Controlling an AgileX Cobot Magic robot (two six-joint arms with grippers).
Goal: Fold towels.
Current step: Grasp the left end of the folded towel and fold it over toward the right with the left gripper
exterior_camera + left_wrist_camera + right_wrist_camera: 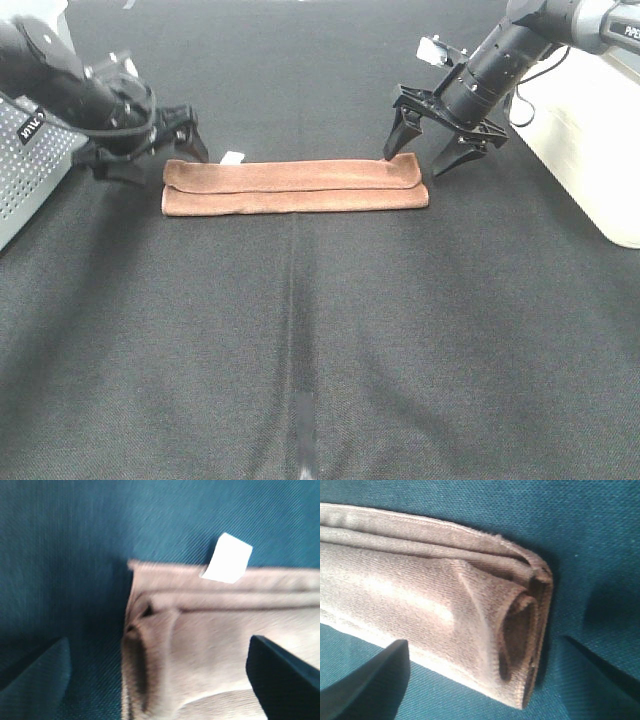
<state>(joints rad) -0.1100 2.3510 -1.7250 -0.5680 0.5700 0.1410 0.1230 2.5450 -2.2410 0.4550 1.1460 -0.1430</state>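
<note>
The towel (pixel 295 187) is a reddish-brown cloth lying folded into a long narrow strip on the black table cover, with a small white tag (pixel 232 157) sticking out near its far left corner. My left gripper (pixel 158 158) hangs open just over the strip's left end and holds nothing. My right gripper (pixel 417 160) stands open astride the right end, also with nothing in it. In the left wrist view the towel (pixel 200 645) and its tag (pixel 227 558) lie between the spread fingers (pixel 35 670). The right wrist view shows the layered end of the towel (pixel 420 605) between wide-apart fingers (pixel 365 685).
A perforated grey box (pixel 30 170) stands at the left edge behind the left arm. A white cabinet (pixel 590 130) stands at the right edge behind the right arm. The black cloth (pixel 320 330) stretches out in front of the towel.
</note>
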